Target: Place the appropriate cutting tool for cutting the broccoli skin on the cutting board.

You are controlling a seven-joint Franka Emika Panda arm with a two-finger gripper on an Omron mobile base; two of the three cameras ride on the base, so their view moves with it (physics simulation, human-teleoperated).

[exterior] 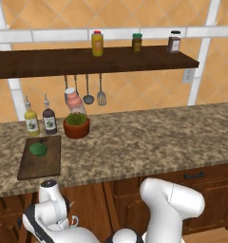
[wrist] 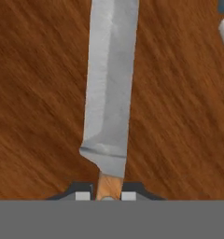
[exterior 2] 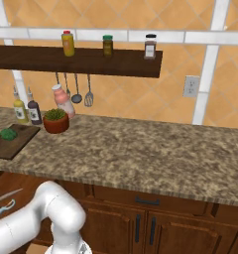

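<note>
Gripper (wrist: 108, 196) clamped on knife (wrist: 109, 88) handle, blade over brown wood

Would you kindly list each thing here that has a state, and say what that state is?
Gripper: shut on the knife's wooden handle.
Knife: held, blade pointing away over a wooden surface.
Broccoli: resting on the board.
Board: flat on the counter, no knife on it yet.
Drawers: shut.

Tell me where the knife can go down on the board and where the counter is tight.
The cutting board is bare in front of the broccoli, toward the counter edge. It is crowded behind: two bottles, the potted plant. Right of the plant, the counter lies bare.
</note>
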